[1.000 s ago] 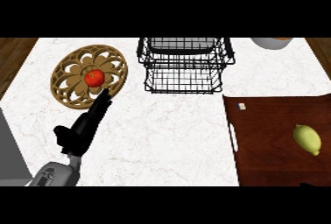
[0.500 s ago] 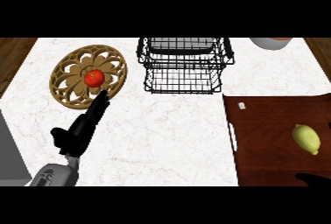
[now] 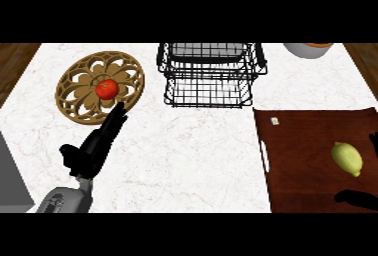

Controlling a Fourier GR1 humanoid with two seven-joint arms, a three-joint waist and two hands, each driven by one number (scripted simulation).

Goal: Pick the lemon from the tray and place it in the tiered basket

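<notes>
Lemon (image 3: 347,158), yellow and oval, lies untouched on dark wooden tray (image 3: 306,135) just ahead of right hand (image 3: 359,199), grip impossible to tell; black wire tiered basket (image 3: 210,92) well beyond; left hand (image 3: 92,147) open, empty.

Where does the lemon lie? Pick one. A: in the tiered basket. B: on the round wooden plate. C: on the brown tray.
C: the lemon lies on the brown tray at the right; the round wooden plate holds a red tomato.
</notes>
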